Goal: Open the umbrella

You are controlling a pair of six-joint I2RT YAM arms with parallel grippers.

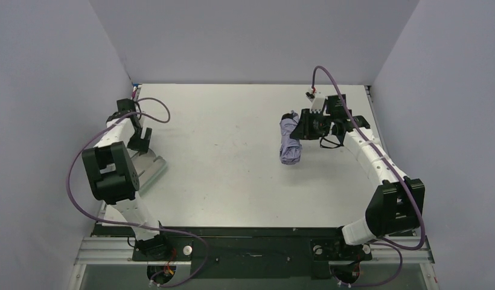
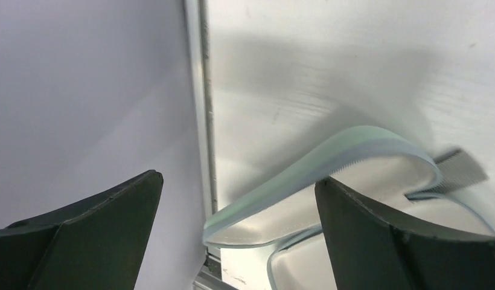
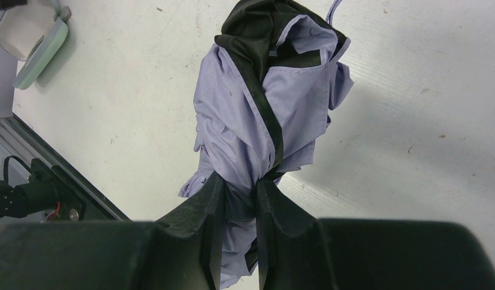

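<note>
The umbrella is a folded bundle of pale lavender cloth with black lining, held up above the table right of centre. My right gripper is shut on the middle of it. In the right wrist view the two fingers pinch the gathered cloth of the umbrella, with the right gripper closed tight around it. No shaft or handle shows. My left gripper hangs at the far left edge of the table with its fingers wide apart. In the left wrist view the left gripper holds nothing.
A pale-green zippered case lies open on the table under my left gripper. Its curved rim shows in the left wrist view as the case and in the right wrist view as the case. Grey walls close in on three sides.
</note>
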